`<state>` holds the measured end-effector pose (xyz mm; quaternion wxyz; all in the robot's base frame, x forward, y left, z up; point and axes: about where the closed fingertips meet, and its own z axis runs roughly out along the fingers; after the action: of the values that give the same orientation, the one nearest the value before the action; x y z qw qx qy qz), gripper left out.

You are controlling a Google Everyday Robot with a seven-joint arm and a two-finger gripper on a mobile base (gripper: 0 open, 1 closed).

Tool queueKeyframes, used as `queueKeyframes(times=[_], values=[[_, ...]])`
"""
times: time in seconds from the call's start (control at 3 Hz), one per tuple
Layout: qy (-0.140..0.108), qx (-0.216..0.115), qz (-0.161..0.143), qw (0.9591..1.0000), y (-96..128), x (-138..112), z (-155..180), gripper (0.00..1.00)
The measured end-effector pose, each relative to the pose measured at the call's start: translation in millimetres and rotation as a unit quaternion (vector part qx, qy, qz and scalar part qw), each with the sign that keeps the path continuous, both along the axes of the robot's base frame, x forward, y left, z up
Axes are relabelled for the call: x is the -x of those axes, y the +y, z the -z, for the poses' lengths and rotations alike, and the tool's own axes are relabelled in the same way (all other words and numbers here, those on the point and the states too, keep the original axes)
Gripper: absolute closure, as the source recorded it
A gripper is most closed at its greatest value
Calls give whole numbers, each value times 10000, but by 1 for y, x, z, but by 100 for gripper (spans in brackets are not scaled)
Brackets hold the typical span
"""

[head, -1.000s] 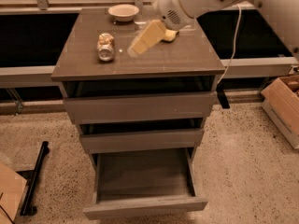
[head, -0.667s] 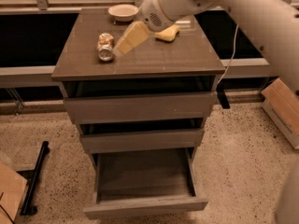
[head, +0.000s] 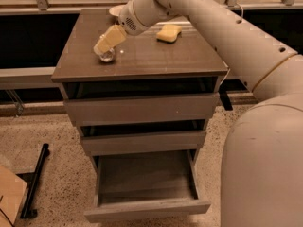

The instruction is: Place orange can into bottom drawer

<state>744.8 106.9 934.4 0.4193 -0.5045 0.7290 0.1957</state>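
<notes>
Gripper [head: 104,45] at shiny orange can [head: 108,57]

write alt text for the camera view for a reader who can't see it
The robot's gripper sits right over the orange can on the cabinet top, to the left of a yellow sponge. Below, at the cabinet's foot, the bottom drawer stands pulled open.

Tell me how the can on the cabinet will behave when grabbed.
The can looks to lie on its side, so it may roll if nudged. Its shiny end suggests a slippery skin. The tool is right over it.
</notes>
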Motion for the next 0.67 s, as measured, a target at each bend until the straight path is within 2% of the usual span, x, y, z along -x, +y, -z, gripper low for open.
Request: queueKeyframes(times=[0.33,0.67], values=[[189,-100,256,9994,2,-4,16,0],[414,-342,687,9962,5,-22,50,0]])
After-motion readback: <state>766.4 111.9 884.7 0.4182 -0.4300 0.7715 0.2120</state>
